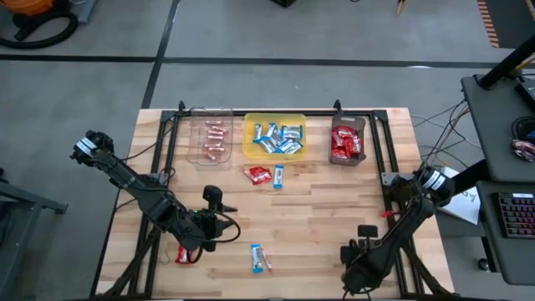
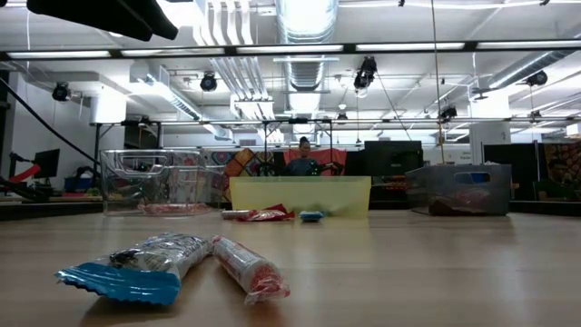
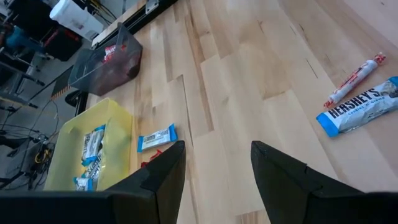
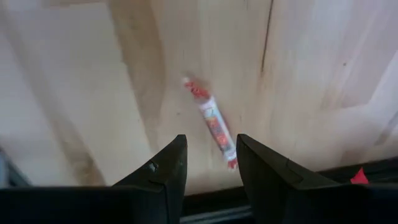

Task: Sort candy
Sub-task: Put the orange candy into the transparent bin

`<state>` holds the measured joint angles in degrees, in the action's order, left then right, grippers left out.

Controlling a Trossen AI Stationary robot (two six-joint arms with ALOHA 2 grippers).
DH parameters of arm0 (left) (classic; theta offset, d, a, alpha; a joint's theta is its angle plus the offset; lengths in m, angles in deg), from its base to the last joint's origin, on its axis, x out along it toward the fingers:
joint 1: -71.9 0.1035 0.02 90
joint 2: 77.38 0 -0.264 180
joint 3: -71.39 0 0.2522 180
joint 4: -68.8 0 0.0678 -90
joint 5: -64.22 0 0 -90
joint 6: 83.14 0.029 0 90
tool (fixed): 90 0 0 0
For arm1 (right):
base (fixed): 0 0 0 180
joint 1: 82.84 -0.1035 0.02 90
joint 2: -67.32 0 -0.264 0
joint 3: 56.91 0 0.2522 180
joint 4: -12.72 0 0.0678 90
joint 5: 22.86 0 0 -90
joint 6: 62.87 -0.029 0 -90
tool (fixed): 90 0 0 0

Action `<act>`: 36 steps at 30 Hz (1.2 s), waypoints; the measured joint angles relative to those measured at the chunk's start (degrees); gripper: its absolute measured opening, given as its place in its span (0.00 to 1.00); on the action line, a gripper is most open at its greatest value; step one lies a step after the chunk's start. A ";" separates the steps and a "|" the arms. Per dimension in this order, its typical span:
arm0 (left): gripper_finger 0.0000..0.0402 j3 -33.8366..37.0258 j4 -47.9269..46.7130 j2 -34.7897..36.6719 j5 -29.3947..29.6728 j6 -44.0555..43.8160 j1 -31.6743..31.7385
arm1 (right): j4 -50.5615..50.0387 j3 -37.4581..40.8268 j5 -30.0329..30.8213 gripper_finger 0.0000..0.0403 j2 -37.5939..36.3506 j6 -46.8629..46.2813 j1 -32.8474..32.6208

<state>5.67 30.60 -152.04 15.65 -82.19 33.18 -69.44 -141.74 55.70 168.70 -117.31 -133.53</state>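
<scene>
Overhead: pale wooden slat table (image 1: 318, 217) w/ three trays along the far edge: clear plastic tray (image 1: 210, 140) holding thin pinkish sticks, yellow tray (image 1: 274, 136) w/ blue-and-white bars, dark tray (image 1: 347, 140) w/ red packets. Loose candy lies mid-table & near the front. Left gripper (image 3: 214, 171) raised at front-left, fingers apart, empty. Right gripper (image 4: 208, 168) front-right, fingers apart, empty, above a pinkish wrapped stick (image 4: 214, 122).

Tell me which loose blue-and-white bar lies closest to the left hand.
The blue-and-white bar near the table's front edge, beside a pink stick; the other loose bar lies by the yellow tray.
</scene>
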 joint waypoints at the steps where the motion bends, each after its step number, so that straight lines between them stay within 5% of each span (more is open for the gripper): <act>1: 0.41 0.00 -0.02 0.00 0.00 0.02 0.00 | 0.96 0.99 -0.01 0.33 -0.01 0.06 0.08; 19: 0.41 0.00 1.14 -0.04 -0.21 -0.63 0.00 | 18.63 15.31 -2.51 0.32 -3.07 1.74 0.10; 28: 0.41 1.69 5.68 -0.04 -5.17 2.32 0.16 | 19.09 15.41 -1.37 0.09 -3.56 1.75 0.19; 36: 0.41 8.47 17.18 0.33 -6.51 4.27 0.54 | 19.24 13.84 0.09 0.08 -4.49 -0.26 0.43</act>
<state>14.14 47.77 -151.71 9.14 -77.92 33.72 -50.20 -127.90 55.79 164.20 -117.57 -133.10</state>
